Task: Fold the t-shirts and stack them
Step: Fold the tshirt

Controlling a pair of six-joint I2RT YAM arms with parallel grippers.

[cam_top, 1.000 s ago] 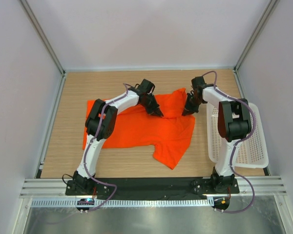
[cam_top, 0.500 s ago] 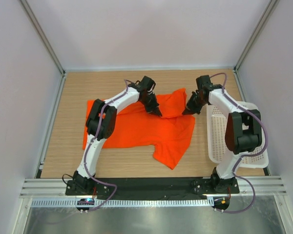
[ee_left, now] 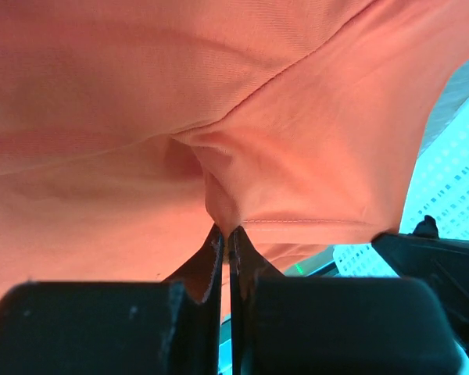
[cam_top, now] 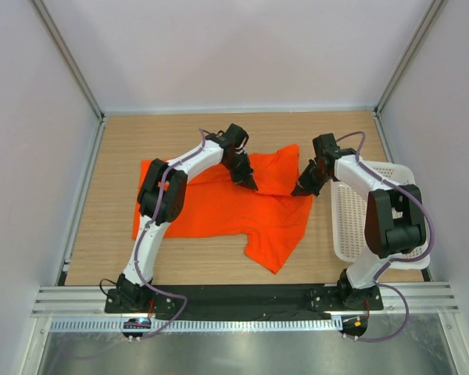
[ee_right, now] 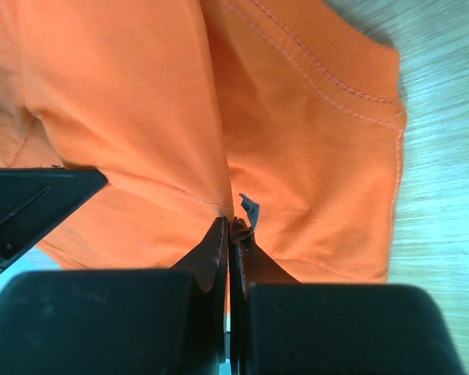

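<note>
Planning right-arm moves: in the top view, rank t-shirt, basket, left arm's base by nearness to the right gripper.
From the right gripper:
1. t-shirt, in its jaws.
2. basket, to its right.
3. left arm's base, near-left edge.

Orange-red on pale wood, framed in black and white.

Plain bright orange-red all over the t-shirt (cam_top: 219, 209), with matching stitching along the seams and a small grey label (ee_right: 248, 208) up close; paler and salmon-tinted in the left wrist view. Light tan wood grain in fine streaks across the bench (cam_top: 117, 156). White lattice of small holes on the basket (cam_top: 399, 242). Matt black on the left tool (ee_left: 225, 241) and right tool (ee_right: 228, 233). White shells with black joints on the left arm (cam_top: 191, 160) and right arm (cam_top: 359, 173). Pale grey on the walls (cam_top: 234, 55).
</note>
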